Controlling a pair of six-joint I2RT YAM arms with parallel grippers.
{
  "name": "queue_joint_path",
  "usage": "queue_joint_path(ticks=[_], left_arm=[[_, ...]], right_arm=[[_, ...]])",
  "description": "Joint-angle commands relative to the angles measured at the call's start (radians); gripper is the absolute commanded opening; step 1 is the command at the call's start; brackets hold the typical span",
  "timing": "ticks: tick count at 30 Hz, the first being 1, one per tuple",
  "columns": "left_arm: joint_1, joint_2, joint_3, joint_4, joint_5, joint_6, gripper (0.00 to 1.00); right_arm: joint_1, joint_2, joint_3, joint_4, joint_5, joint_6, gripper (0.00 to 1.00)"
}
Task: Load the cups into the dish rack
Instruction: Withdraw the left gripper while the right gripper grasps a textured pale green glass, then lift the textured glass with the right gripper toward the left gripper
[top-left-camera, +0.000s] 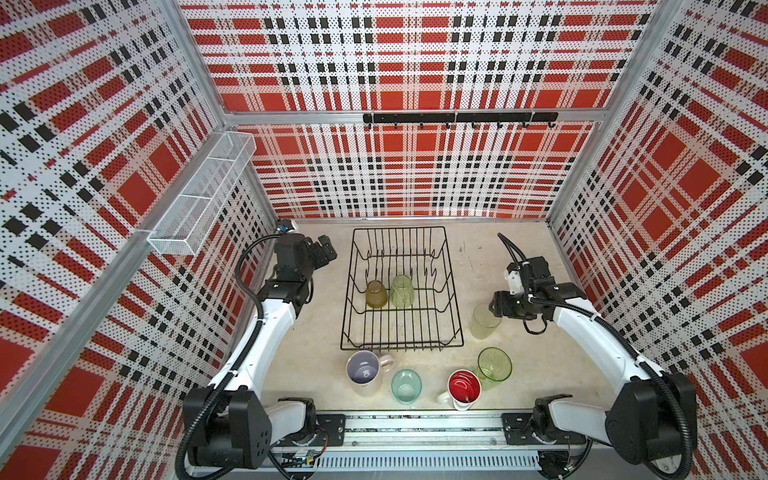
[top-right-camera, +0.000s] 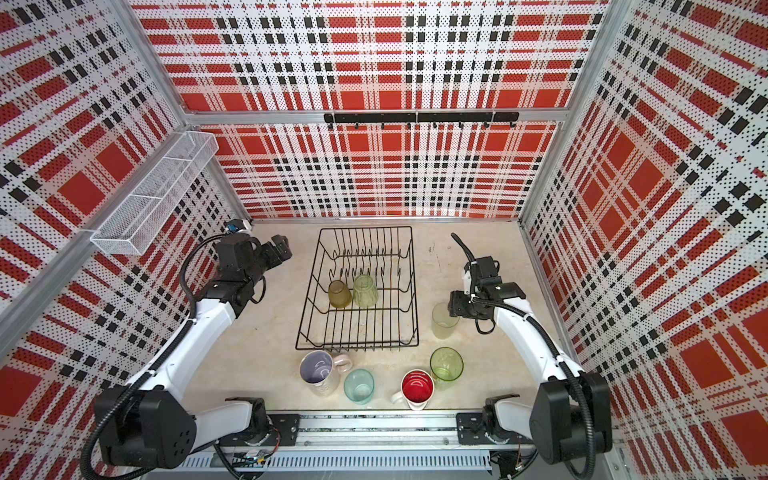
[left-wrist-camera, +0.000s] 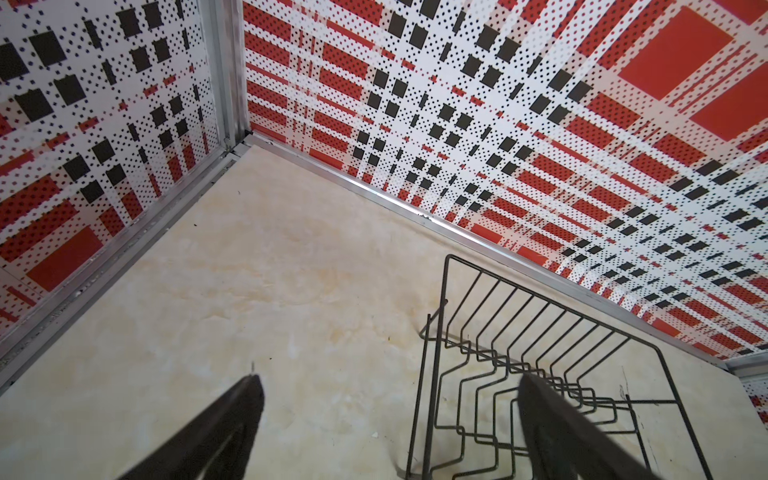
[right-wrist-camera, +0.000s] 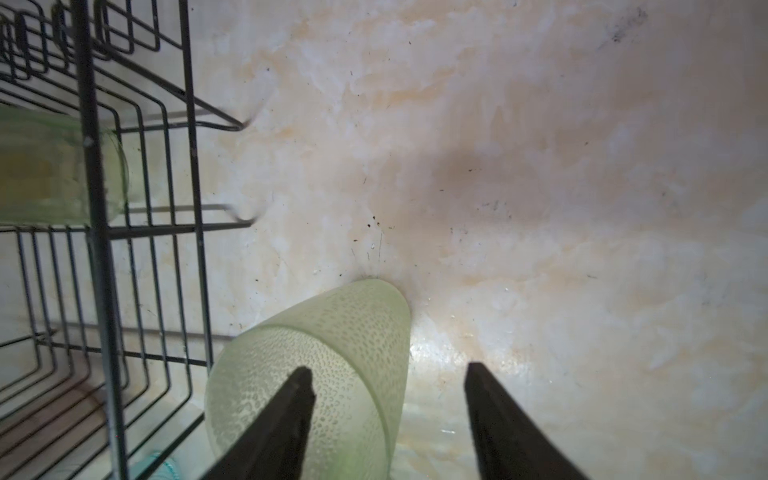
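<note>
Your right wrist view alone shows the right gripper (right-wrist-camera: 388, 368) not squeezing, one finger inside the frosted cup (right-wrist-camera: 340, 332). Your left gripper (left-wrist-camera: 390, 377) has its fingers spread wide, holding nothing.

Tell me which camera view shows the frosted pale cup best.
The right wrist view: the frosted pale cup fills the foreground, dimpled wall sharp. Both top views show it small, upright, right of the dish rack. The left wrist view misses it.
</note>
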Motion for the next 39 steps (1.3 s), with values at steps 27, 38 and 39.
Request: queue_joint_path(ticks=[27,38,39], left_arm=[[-0.193,0.049,0.143,0.045,0.336,-0.008,0.98],[-0.296,0.12,0.161,0.267,0.726,-0.138,0.98],[-0.309,0.122,0.157,0.293,0.744,-0.156,0.98]], right_arm=[[0.014,-0.081,-0.002,0.243,0.093,0.036,0.0],[0.014,-0.238,-0.052,0.671,-0.072,0.131,0.0],[0.014,-0.241,-0.057,0.714,-0.103,0.143,0.0]])
